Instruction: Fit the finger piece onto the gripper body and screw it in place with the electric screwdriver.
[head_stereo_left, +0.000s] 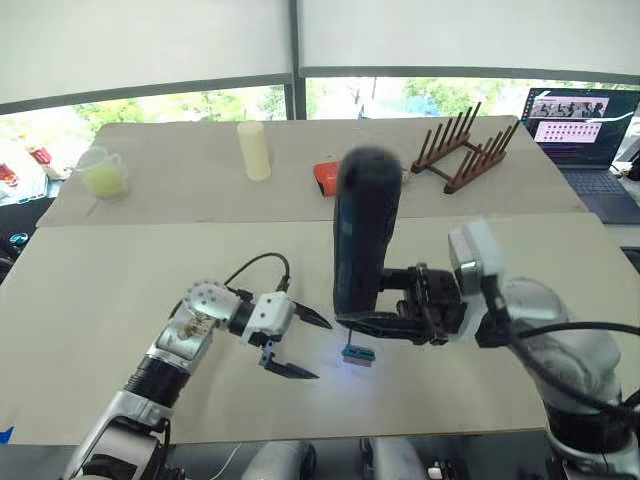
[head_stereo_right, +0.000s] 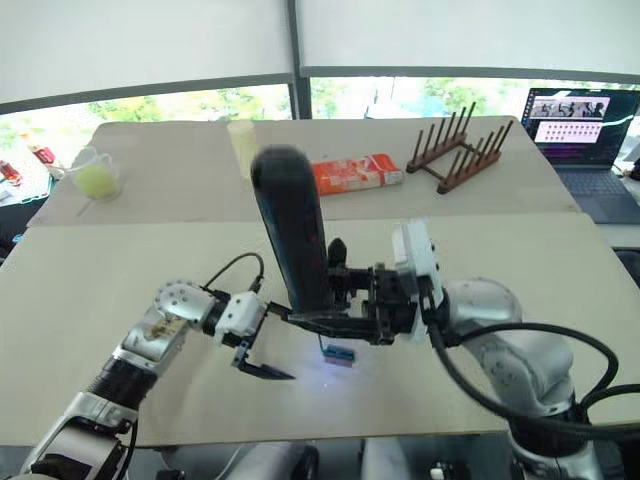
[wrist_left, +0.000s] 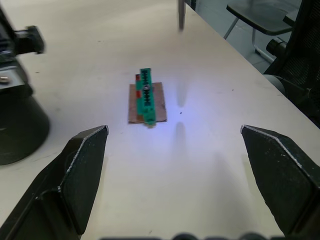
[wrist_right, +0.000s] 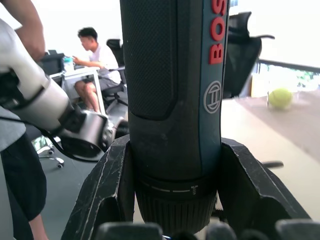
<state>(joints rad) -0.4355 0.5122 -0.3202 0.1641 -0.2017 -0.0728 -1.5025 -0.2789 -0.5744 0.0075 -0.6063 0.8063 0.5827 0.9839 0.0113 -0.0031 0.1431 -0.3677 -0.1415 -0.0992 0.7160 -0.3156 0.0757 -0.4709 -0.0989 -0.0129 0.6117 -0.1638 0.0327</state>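
You're looking down on a pale beige table (head_stereo_left: 120, 300) by a row of windows, with a second table pushed up behind it. Along the top of the frame sit a cup with a yellow-green ball in it, a pale yellow cylinder (head_stereo_left: 254, 150), an orange-red carton (head_stereo_right: 356, 173), a brown wooden peg rack (head_stereo_left: 466, 150) and, upper right, an open laptop (head_stereo_left: 584, 130).

At centre frame your right gripper (head_stereo_left: 372, 322) has its two black fingers clamped around the lower end of the electric screwdriver (head_stereo_left: 365, 235), which stands nearly upright, a little tilted, with its working end down. In the right wrist view red lettering runs up the barrel and a person sits at a desk far behind.

Just below the screwdriver's tip, on the table, lies a small green-and-brown block (head_stereo_left: 358, 355) in a patch of bluish light.

Left of it, your left gripper (head_stereo_left: 303, 345) is spread wide and holds nothing, fingers pointing toward the block.
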